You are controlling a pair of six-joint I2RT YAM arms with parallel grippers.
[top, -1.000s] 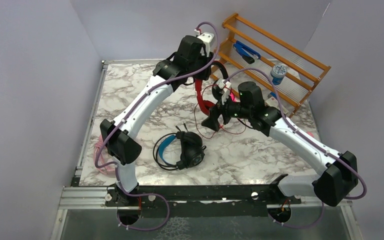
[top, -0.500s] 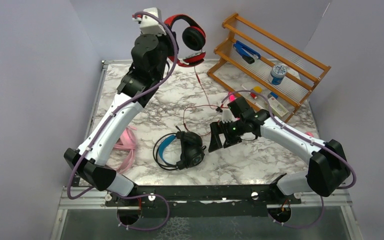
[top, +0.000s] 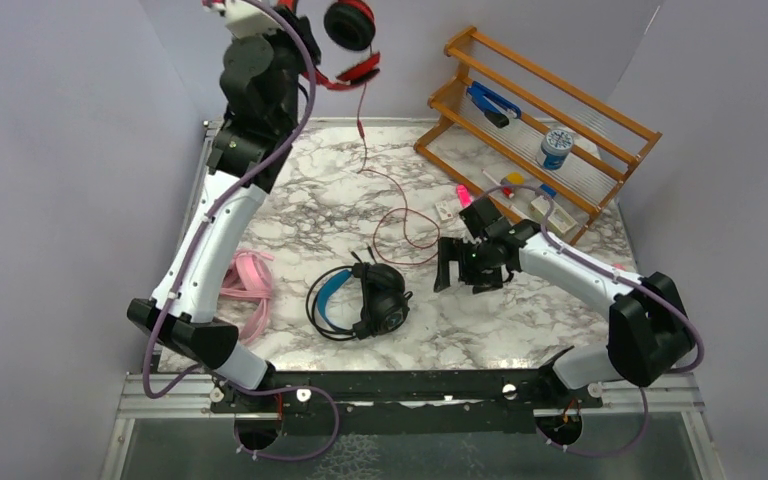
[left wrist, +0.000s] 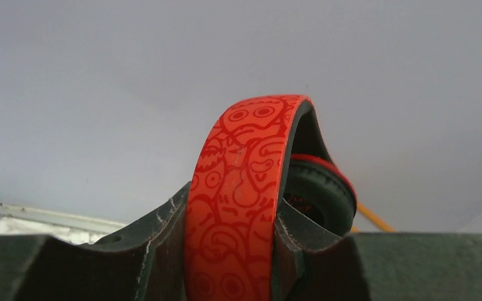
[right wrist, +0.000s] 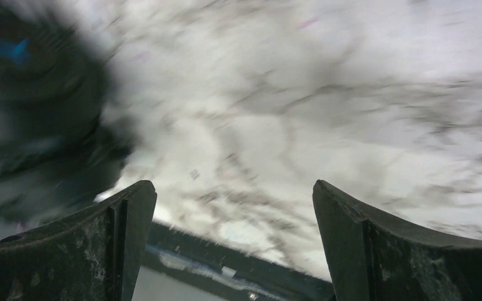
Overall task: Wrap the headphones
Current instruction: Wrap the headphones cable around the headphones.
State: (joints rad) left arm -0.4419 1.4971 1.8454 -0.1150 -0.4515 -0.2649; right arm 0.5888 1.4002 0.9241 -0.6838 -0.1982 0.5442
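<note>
My left gripper (top: 312, 62) is raised high above the table's back left, shut on the red headband (left wrist: 245, 157) of the red headphones (top: 352, 30). The jaws press the band from both sides (left wrist: 235, 251). A black ear cushion (left wrist: 317, 191) shows behind the band. The thin red cable (top: 364, 120) hangs down and loops on the marble table (top: 405, 225). The black headphones with blue headband (top: 365, 300) lie at the front centre. The pink headphones (top: 248, 285) lie at the left, partly behind my left arm. My right gripper (top: 457, 265) is open and empty (right wrist: 235, 188), low over the marble, right of the black headphones (right wrist: 31, 94).
A wooden rack (top: 535, 105) stands at the back right with a blue tool (top: 490, 102) and a small jar (top: 557, 148) on it. Small coloured items (top: 520, 190) lie at its foot. Purple walls close in the table on three sides.
My left arm swung up and to the left, lifting the red headphones higher and trailing the cable. My right gripper dropped toward the table near the black headphones, staying open.
</note>
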